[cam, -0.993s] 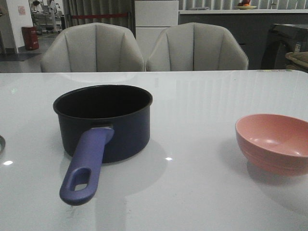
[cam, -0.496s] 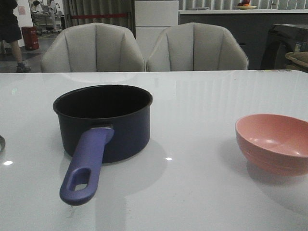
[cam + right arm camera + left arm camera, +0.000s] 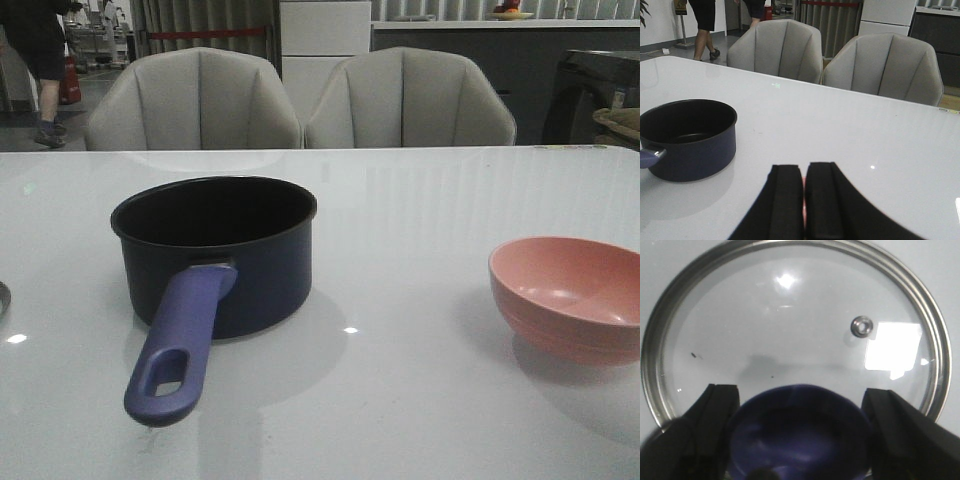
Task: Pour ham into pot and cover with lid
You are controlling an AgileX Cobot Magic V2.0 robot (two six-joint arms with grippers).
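The pot [image 3: 214, 252] stands uncovered on the left half of the white table [image 3: 420, 200], its handle [image 3: 178, 343] pointing toward the near edge. A pink bowl [image 3: 568, 295] sits well apart on the right, near side. The left gripper [image 3: 800, 435] hangs over the lid [image 3: 795, 325], which lies flat on the table; its jaws are closed on the knob [image 3: 799, 432] from either side. The right gripper [image 3: 804, 200] has its fingers pressed almost together; whether anything is between them cannot be told.
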